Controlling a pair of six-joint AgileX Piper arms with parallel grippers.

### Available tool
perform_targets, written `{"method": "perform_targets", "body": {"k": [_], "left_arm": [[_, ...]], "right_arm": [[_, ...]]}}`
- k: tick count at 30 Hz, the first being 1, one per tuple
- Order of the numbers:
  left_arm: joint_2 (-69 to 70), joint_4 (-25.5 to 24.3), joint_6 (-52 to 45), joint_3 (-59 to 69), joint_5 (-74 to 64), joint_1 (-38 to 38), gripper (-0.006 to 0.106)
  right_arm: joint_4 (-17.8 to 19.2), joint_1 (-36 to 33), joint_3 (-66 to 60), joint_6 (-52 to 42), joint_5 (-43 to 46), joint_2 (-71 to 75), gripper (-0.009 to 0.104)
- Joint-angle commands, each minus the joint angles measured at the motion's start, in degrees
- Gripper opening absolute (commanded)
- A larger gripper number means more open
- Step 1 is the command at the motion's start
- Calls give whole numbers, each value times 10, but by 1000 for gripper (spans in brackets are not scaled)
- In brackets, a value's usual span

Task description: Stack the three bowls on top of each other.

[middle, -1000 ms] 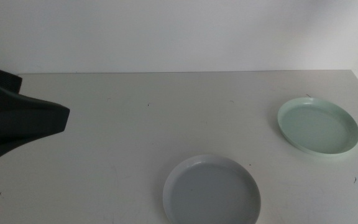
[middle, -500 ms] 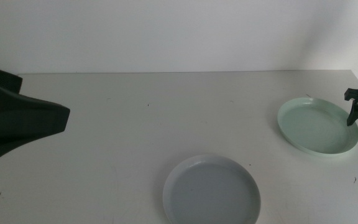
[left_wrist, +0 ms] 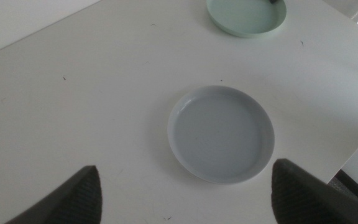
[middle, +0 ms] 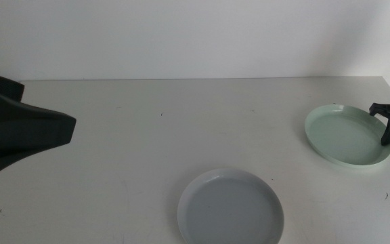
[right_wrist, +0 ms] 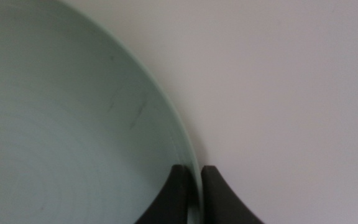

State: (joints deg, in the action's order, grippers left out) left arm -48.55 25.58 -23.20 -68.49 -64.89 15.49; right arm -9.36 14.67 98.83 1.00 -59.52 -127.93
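Observation:
Two of the bowls show. The pale mint green bowl lies at the table's right side, also seen far off in the left wrist view. My right gripper is at its right rim. In the right wrist view its jaws are pressed close on the mint bowl's rim, one inside and one outside. The grey-blue bowl sits flat near the front edge, in the middle. My left gripper hangs at the left, well away from it, and stands wide open with the grey-blue bowl ahead of it.
The white table ends at a pale wall behind. Its right edge runs just past the mint bowl, and its front edge passes close to the grey-blue bowl.
The right gripper came down from the right edge of the view to the mint bowl's right rim, and the bowl has shifted slightly to the right. The left arm has not moved.

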Motion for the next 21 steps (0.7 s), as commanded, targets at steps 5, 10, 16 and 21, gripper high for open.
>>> {"method": "perform_targets", "body": {"k": [5,10,16,21], "left_arm": [[1,19,2,-14,29,-1,105],[1,19,2,-14,29,-1,105],[1,19,2,-14,29,-1,105],[1,19,2,-14,29,-1,105]], "right_arm": [[-32,0,-16,-47,-3,114,-1],[-51,-15,-108,-48,45,227,-1],[-59,-62,-240,-41,89,358,-1],[-79,-127,-337,-39,107,429,-1]]}}
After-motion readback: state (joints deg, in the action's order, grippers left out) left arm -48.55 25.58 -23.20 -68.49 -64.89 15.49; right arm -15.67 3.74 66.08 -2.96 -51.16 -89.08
